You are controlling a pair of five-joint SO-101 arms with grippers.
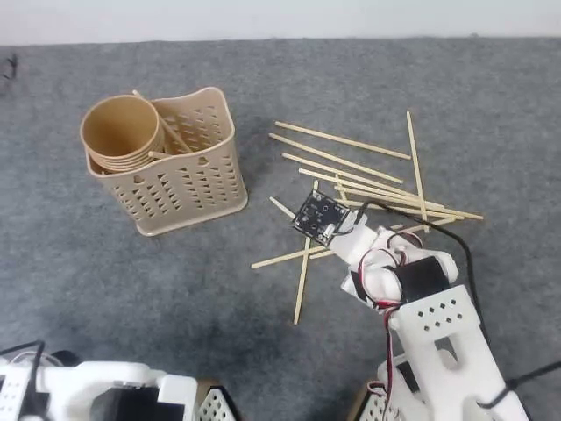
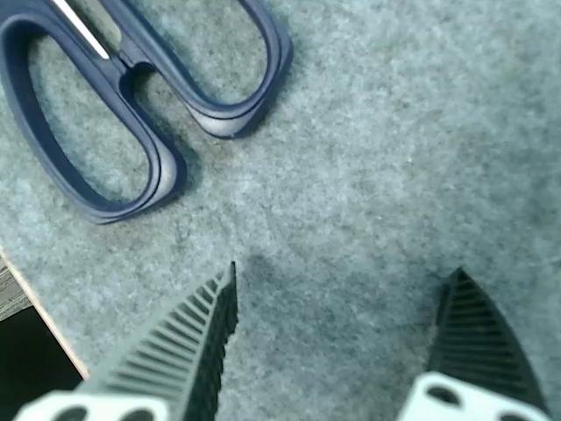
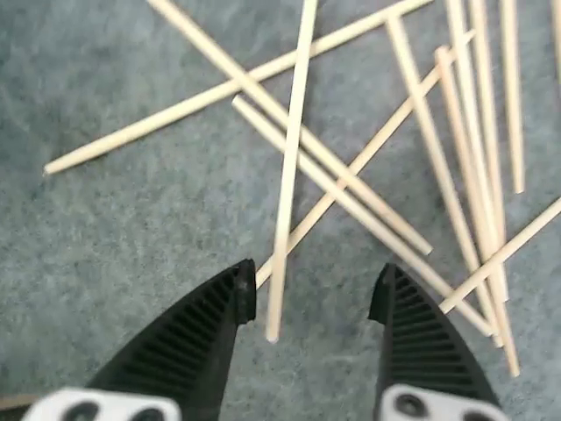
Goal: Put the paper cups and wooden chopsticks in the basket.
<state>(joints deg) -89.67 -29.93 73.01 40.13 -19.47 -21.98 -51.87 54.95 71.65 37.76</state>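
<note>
Right gripper (image 3: 311,296) agape, chopstick (image 3: 291,158) tip — between jaws

Grey carpeted table (image 1: 88,289) — chopsticks (image 1: 377,191), basket (image 1: 188,189), scissors (image 2: 166,168)

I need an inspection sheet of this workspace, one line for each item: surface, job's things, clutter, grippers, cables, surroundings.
Surface: grey mat, flat, covering the table.
Job's things: basket upright on the mat; stacked paper cups already inside it, with a chopstick in the basket beside them; loose chopsticks scattered and crossing on the mat beside the basket.
Clutter: scissors with dark blue handles, lying on the mat.
Grippers: left gripper open over bare mat; right gripper open over the loose chopsticks, one stick's end between its fingers.
Cables: black cable and red and white wires on the right arm.
Surroundings: pale wall behind the mat.
</note>
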